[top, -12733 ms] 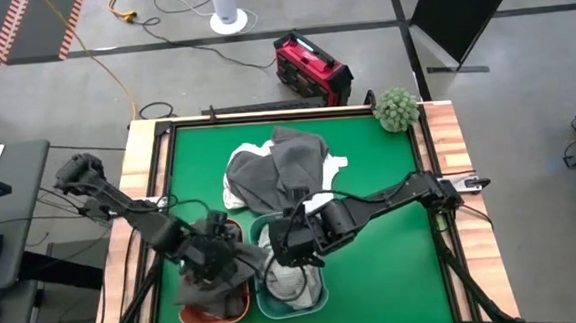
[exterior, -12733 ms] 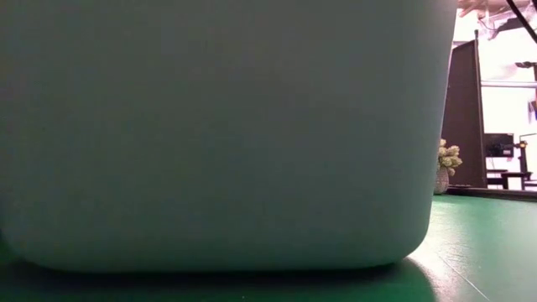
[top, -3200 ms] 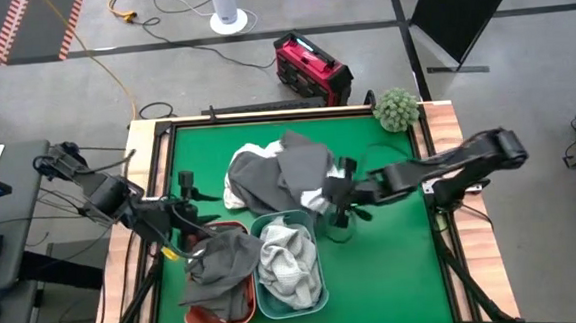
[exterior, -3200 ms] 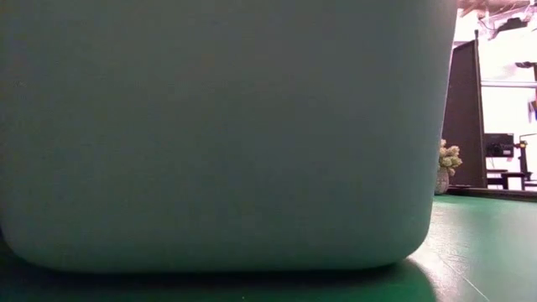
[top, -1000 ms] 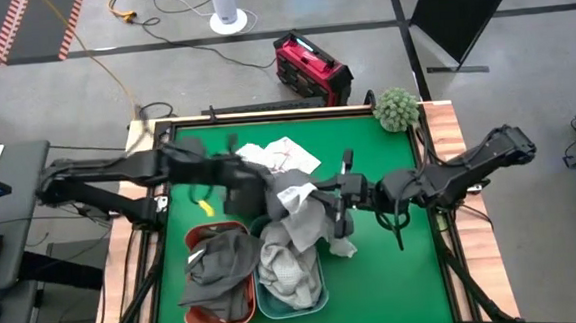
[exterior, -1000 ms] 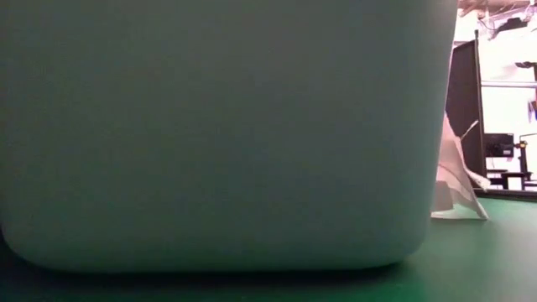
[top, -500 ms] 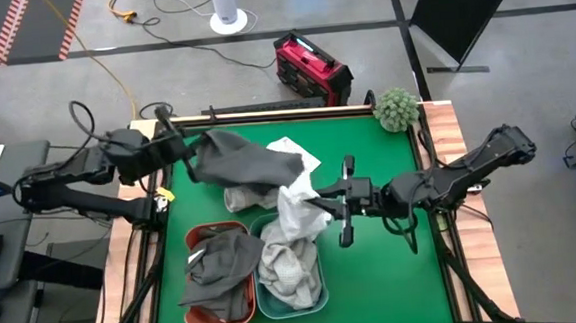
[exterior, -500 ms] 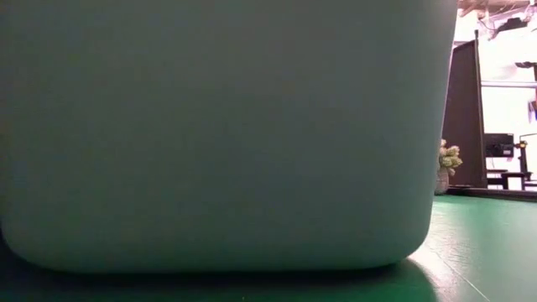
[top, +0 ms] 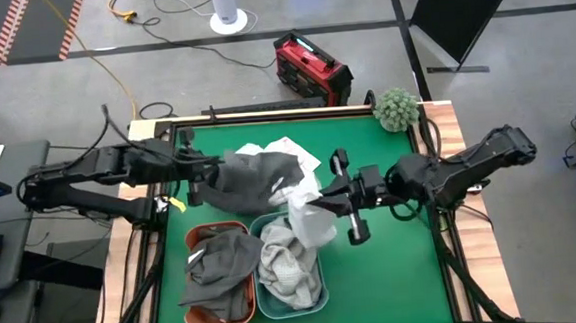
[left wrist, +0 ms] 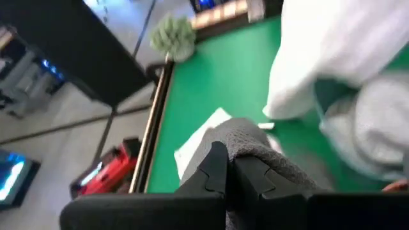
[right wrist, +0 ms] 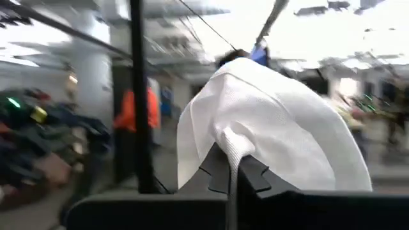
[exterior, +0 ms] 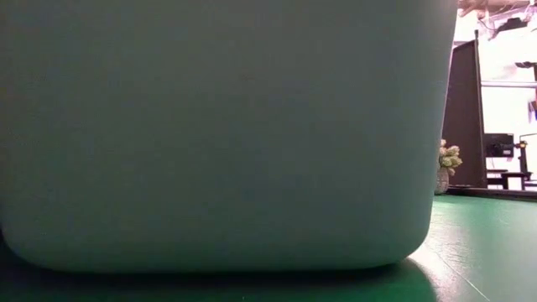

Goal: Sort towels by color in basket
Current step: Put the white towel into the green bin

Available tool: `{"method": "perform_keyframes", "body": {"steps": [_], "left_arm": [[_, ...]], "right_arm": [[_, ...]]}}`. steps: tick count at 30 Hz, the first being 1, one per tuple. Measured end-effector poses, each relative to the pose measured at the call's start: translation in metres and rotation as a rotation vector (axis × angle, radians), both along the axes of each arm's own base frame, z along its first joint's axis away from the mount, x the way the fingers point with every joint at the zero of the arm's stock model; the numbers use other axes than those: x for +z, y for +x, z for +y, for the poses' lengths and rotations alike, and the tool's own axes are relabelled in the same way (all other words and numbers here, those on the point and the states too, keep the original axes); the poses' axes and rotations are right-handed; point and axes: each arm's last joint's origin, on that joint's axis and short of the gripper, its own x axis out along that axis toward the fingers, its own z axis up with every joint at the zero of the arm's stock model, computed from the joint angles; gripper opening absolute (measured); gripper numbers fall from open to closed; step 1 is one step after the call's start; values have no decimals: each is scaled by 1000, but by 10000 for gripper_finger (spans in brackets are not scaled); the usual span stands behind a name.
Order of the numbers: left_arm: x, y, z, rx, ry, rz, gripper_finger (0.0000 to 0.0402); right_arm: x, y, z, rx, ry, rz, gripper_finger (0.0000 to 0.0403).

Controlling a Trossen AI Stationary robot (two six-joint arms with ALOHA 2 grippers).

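My left gripper [top: 209, 174] reaches in from the table's left edge and is shut on a dark grey towel [top: 257, 181] above the table's middle. My right gripper [top: 328, 197] comes from the right and is shut on a white towel [top: 312, 220], which hangs over the far right corner of the teal basket [top: 321, 298]. That basket holds light grey towels [top: 284, 267]. The rust-orange basket [top: 189, 313] beside it holds dark grey towels [top: 219, 266]. A white towel with red check lines [top: 285, 152] lies flat on the green table top behind the held ones. My left gripper pinches a bunched fold of the dark grey towel [left wrist: 252, 150] between its two fingers, coming from the table's left and slanting a little downward. The cloth drapes over the fingertips [left wrist: 214, 163] and hangs slack; I cannot tell whether its lower end touches the table. My right gripper pinches a gathered fold of the white towel [right wrist: 233, 144] between its two fingers, coming from the table's right with the fingers tipped slightly upward. The cloth billows over the fingertips [right wrist: 252, 172] and hangs slack below them, clear of the table.
A round green potted plant [top: 397, 108] sits at the table's far right corner. The table has a raised wooden rim [top: 447, 132]. The teal basket's wall [exterior: 218, 134] fills nearly all of the low view. Bare green surface [top: 395, 265] lies to the right of the baskets.
My left gripper has pulled back toward the table's left edge, drawing the dark grey towel off the pile and uncovering the red-checked towel. My right gripper has tipped upward and risen; the white towel's lower end, which touched the table beside the teal basket, now hangs clear.
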Motion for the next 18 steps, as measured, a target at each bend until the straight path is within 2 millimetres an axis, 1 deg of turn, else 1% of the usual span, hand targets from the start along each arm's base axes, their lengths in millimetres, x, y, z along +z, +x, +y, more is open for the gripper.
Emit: {"method": "perform_keyframes", "body": {"steps": [3,5,7,10,12,18], "left_arm": [[-7,4,2,52,25,66,1],[-9,7,2,75,28,84,4],[-12,11,2,83,21,104,16],[-14,14,3,98,30,120,49],[-15,15,3,122,45,124,77],[-14,14,4,136,57,125,169]], "right_arm": [[11,-1,-1,104,1,-59,29],[19,3,0,183,-7,-99,30],[26,9,6,246,-26,-127,25],[35,24,17,270,-91,-134,20],[46,33,24,271,-115,-144,22],[79,54,31,264,-136,-132,30]]}}
